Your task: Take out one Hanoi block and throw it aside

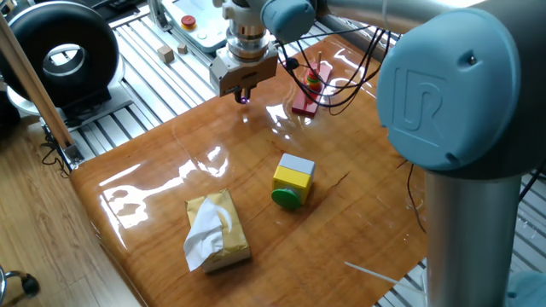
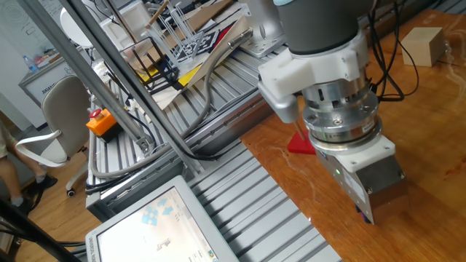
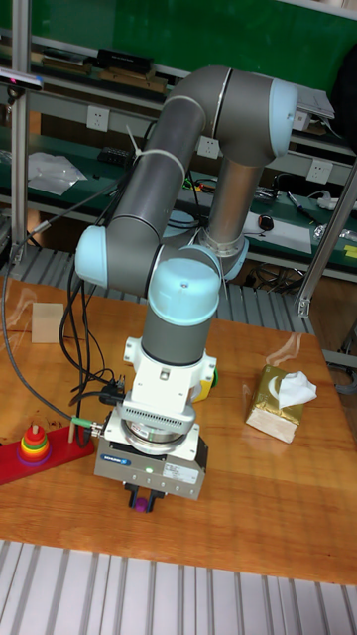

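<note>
We noted the jaws (image 3: pixel 141 499) clamped on the tiny purple Hanoi block (image 3: pixel 141 505) above the counter (image 1: pixel 171 170) near its edge. We judged that a release here might bounce it off into the slatted rails (image 1: pixel 128 119).

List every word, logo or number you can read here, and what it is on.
"UR": a stylised logo raised on the arm's blue joint cap.
Small label on the gripper body: too small to read.
Monitor screen: blurred, unreadable.
Hanoi block in the gripper: no marking can be made out.
</note>
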You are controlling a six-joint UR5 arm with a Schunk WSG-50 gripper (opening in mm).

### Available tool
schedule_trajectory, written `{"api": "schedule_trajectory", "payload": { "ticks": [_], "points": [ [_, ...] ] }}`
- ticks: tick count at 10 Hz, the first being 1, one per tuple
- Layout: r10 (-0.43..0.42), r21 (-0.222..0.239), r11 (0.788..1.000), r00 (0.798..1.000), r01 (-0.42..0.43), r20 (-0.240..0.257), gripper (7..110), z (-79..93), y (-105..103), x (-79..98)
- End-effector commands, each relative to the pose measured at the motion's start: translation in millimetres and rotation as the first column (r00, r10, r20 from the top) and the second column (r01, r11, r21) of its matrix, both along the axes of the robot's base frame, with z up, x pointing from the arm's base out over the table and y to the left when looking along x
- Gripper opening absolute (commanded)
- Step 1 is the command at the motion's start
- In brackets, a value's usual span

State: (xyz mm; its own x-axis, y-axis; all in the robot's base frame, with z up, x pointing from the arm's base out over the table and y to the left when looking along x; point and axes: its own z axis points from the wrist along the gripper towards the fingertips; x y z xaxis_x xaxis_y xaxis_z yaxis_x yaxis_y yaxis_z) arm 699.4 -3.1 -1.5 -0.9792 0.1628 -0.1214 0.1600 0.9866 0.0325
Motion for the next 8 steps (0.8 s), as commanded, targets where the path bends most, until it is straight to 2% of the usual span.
{"api": "schedule_trajectory", "payload": {
  "ticks": [1, 8],
  "points": [
    [-0.011, 0.010, 1.000, 1.000, 0.011, 0.003, 7, -0.7, 0.3, 0.7],
    [-0.005, 0.006, 1.000, 1.000, 0.005, -0.005, 7, -2.9, -0.9, -0.8]
  ]
}}
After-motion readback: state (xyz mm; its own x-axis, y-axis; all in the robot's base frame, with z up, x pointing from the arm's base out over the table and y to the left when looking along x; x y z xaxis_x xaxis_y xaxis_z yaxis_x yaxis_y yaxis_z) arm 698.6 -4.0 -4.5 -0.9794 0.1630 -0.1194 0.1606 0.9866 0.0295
